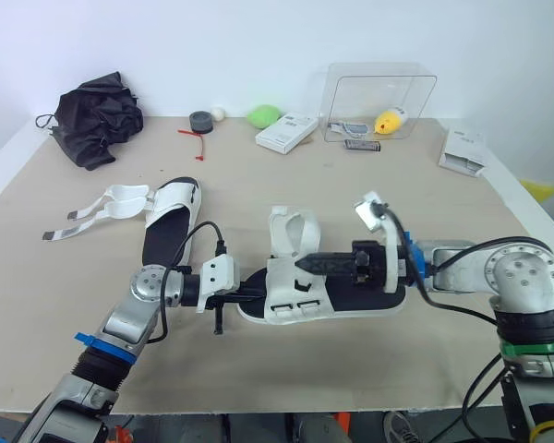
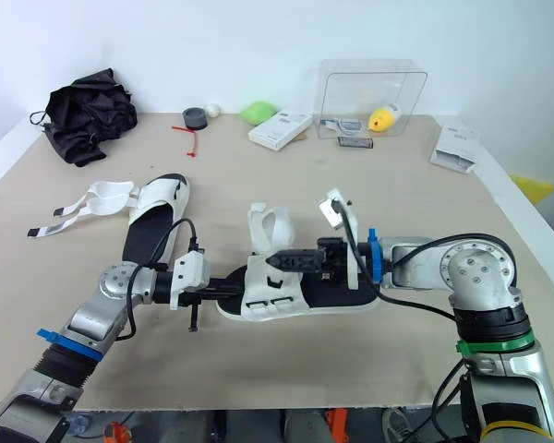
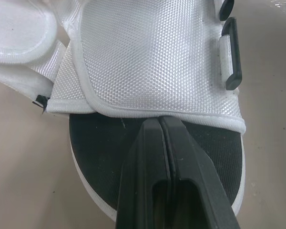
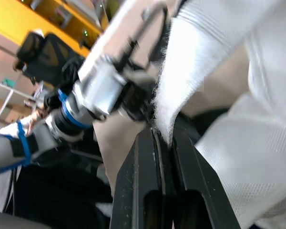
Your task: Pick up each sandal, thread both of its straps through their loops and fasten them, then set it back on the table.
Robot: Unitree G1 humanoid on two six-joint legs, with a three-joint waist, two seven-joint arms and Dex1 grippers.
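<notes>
Sandals lie 2 to the counter (image 1: 369, 203), and the near sandal (image 1: 291, 293) sits at its middle, flat on its sole, directly between the 2 tools. The left tool (image 3: 160, 120) reaches in over the toe end. The right tool (image 1: 303, 263) comes in from the heel end, held well above the footbed.

This sandal has a black footbed, a white rim and a white woven mesh upper, with black plastic loops (image 3: 232, 57) along 1 edge of the flap. One white strap (image 1: 300, 233) stands upright above the upper, unfastened.

The left tool's fingers are pressed together, lying over the black footbed with their tips at the hemmed edge of the mesh flap; whether they pinch anything cannot be told. The right tool's fingers are clamped on the fuzzy edge of the upright strap.

The far sandal (image 1: 166, 226) rests further back on the robot's left, apart from both tools, its loose straps (image 1: 106, 205) trailing outward.
</notes>
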